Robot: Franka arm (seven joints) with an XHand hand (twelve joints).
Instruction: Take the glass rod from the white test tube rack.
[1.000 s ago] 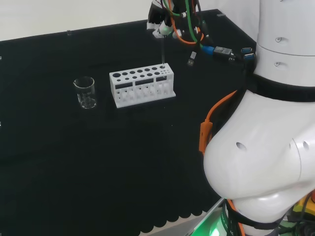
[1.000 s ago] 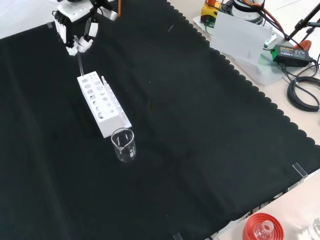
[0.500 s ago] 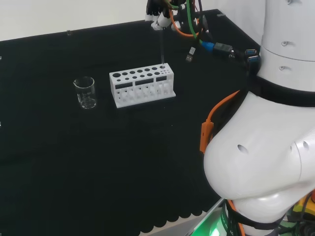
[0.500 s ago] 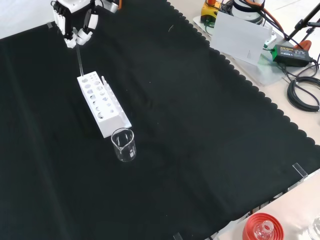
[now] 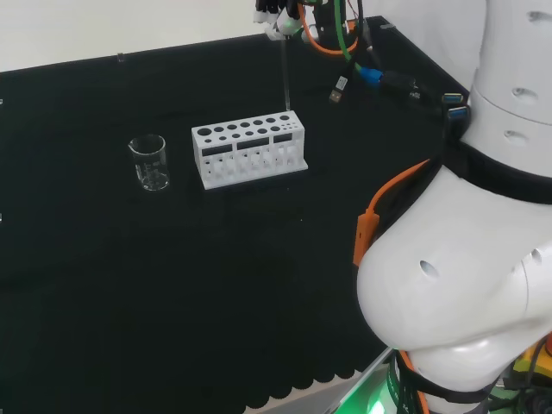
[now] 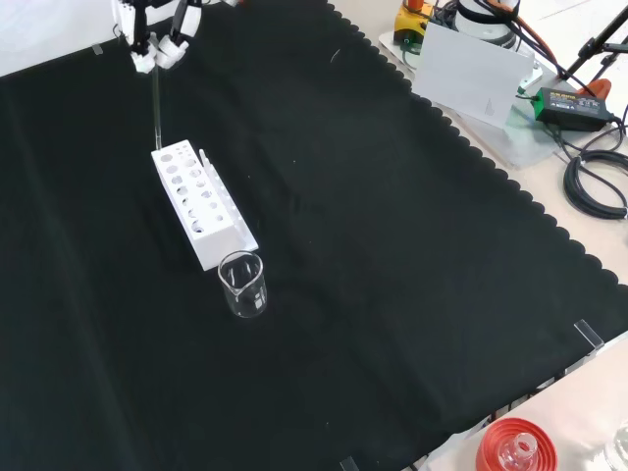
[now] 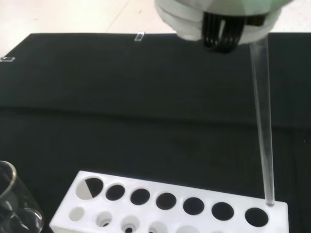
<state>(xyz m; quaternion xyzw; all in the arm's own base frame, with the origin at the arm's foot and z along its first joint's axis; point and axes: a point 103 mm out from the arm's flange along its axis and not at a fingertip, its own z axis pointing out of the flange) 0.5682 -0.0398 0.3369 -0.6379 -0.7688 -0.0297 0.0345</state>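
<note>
The white test tube rack (image 5: 250, 151) stands on the black cloth, its holes facing up. A thin clear glass rod (image 5: 285, 76) hangs upright above the rack's right end in the head view. Its lower tip is at the level of the rack's top, by the end hole (image 7: 256, 216). The hand (image 5: 278, 15) is at the top edge of the head view, shut on the rod's upper end. In the front view the hand (image 6: 157, 37) sits above the rack (image 6: 200, 202), with the rod (image 6: 156, 108) running down to the rack's far end.
A small clear glass beaker (image 5: 150, 162) stands left of the rack in the head view, in front of it in the front view (image 6: 243, 285). Orange and green cables (image 5: 345, 52) hang by the hand. A red ribbed stand (image 6: 515, 446) sits beyond the cloth's scalloped edge.
The hand has risen with the glass rod. More of the rod shows above the rack, and its tip has come up to the rack's top.
</note>
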